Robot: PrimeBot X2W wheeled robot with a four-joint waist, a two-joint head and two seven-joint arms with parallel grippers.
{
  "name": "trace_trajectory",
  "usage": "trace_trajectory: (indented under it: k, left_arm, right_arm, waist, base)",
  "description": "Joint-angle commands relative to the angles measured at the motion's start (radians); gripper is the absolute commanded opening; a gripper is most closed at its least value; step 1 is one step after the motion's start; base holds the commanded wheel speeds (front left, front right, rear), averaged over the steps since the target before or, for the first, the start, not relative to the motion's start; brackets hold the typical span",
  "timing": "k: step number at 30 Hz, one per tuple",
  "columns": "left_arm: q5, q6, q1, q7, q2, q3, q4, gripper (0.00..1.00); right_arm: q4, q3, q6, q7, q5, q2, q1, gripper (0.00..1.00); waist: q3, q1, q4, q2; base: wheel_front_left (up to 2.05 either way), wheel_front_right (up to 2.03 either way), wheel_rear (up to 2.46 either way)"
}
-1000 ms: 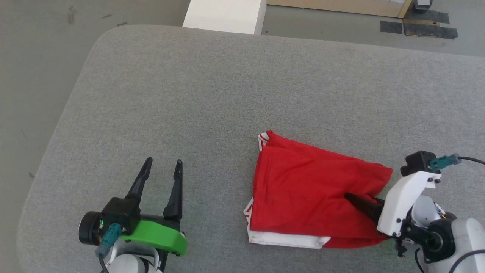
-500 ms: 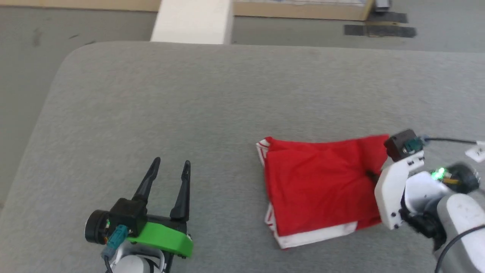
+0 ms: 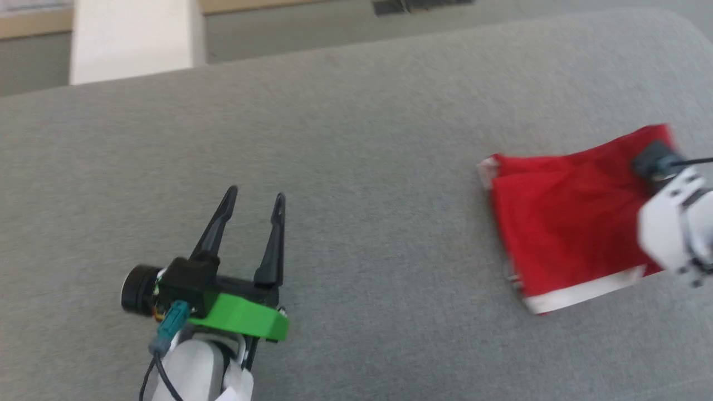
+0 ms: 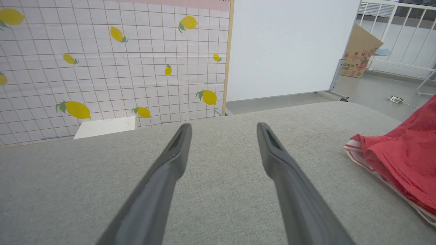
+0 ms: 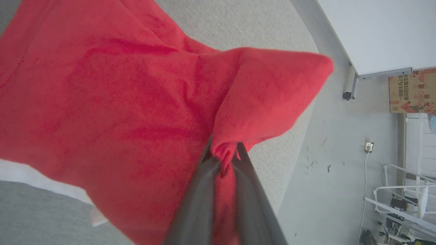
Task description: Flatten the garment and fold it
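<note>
Right end effector (image 5: 223, 151) is pinching the garment (image 3: 562, 223) at 3 o'clock — left end effector (image 3: 255, 193) is hovering wide open, empty.

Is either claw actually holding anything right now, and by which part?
Yes. The right gripper pinches the red garment by a bunched fold near one red corner. The left gripper is open and holds nothing.
</note>
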Motion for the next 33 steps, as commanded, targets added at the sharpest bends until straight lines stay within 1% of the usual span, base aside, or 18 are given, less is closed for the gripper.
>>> trace_trajectory:
  k: [1, 3, 6, 9, 11, 14, 19, 21, 24, 28, 29, 30, 33]
  left_arm:
    - [0.01, -0.004, -0.022, -0.004, 0.011, -0.005, -0.007, 1.0]
    - [0.02, -0.005, -0.044, -0.004, 0.019, -0.018, -0.026, 1.0]
    - [0.032, -0.006, -0.074, -0.004, 0.029, -0.043, -0.057, 1.0]
    - [0.035, -0.006, -0.099, -0.004, 0.034, -0.061, -0.09, 1.0]
    - [0.039, -0.006, -0.115, -0.004, 0.043, -0.07, -0.105, 1.0]
    - [0.045, -0.007, -0.133, -0.004, 0.047, -0.088, -0.125, 1.0]
    - [0.045, -0.007, -0.156, -0.004, 0.051, -0.1, -0.16, 1.0]
    - [0.044, -0.007, -0.164, -0.004, 0.051, -0.102, -0.165, 1.0]
    - [0.043, -0.007, -0.179, -0.004, 0.051, -0.104, -0.168, 1.0]
    - [0.038, -0.007, -0.188, -0.004, 0.048, -0.109, -0.16, 1.0]
    - [0.036, -0.007, -0.189, -0.004, 0.046, -0.111, -0.151, 1.0]
    - [0.033, -0.007, -0.189, -0.004, 0.045, -0.111, -0.144, 1.0]
    - [0.02, -0.003, -0.183, -0.004, 0.036, -0.104, -0.122, 1.0]
  right_arm:
    - [0.015, -0.009, -0.002, -0.02, 0.003, -0.02, -0.024, 0.0]
    - [0.056, -0.032, -0.002, -0.051, 0.006, -0.057, -0.031, 0.0]
    - [0.138, -0.087, -0.002, -0.134, -0.019, -0.092, -0.031, 0.0]
    - [0.234, -0.147, -0.002, -0.239, -0.048, -0.112, -0.017, 0.0]
    - [0.293, -0.183, -0.002, -0.292, -0.072, -0.118, -0.016, 0.0]
    - [0.381, -0.224, -0.002, -0.359, -0.11, -0.148, -0.012, 0.0]
    - [0.529, -0.356, -0.002, -0.464, -0.146, -0.147, -0.022, 0.0]
    - [0.572, -0.396, -0.002, -0.491, -0.163, -0.141, -0.025, 0.0]
    - [0.613, -0.446, -0.002, -0.527, -0.183, -0.126, -0.033, 0.0]
    - [0.656, -0.49, -0.002, -0.547, -0.213, -0.101, -0.042, 0.0]
    - [0.664, -0.504, -0.002, -0.556, -0.221, -0.095, -0.044, 0.36]
    - [0.668, -0.513, -0.002, -0.564, -0.23, -0.09, -0.046, 1.0]
    - [0.667, -0.529, -0.002, -0.591, -0.26, -0.079, -0.052, 1.0]
  waist:
    - [0.102, 0.0, -0.085, -0.0001]
    - [0.135, 0.0, -0.086, -0.0001]
    - [0.173, 0.0, -0.069, -0.0001]
    - [0.209, 0.0, -0.046, -0.0001]
    - [0.23, 0.0, -0.031, -0.0001]
    - [0.254, 0.0, -0.006, -0.0001]
    - [0.301, 0.0, 0.024, -0.0001]
    - [0.319, 0.0, 0.036, -0.0001]
    - [0.339, 0.0, 0.048, -0.0001]
    - [0.341, 0.0, 0.059, -0.0001]
    - [0.335, 0.0, 0.064, -0.0001]
    - [0.327, 0.0, 0.066, -0.0001]
    - [0.291, 0.0, 0.068, -0.0001]
  base:
    - [0.0, 0.0, 0.0]
    - [0.0, 0.0, 0.0]
    - [0.0, 0.0, 0.0]
    - [0.0, 0.0, 0.0]
    - [0.0, 0.0, 0.0]
    - [0.0, 0.0, 0.0]
    - [0.0, 0.0, 0.0]
    - [0.0, 0.0, 0.0]
    - [0.0, 0.0, 0.0]
    - [0.0, 0.0, 0.0]
    - [0.0, 0.0, 0.0]
    - [0.0, 0.0, 0.0]
    - [0.0, 0.0, 0.0]
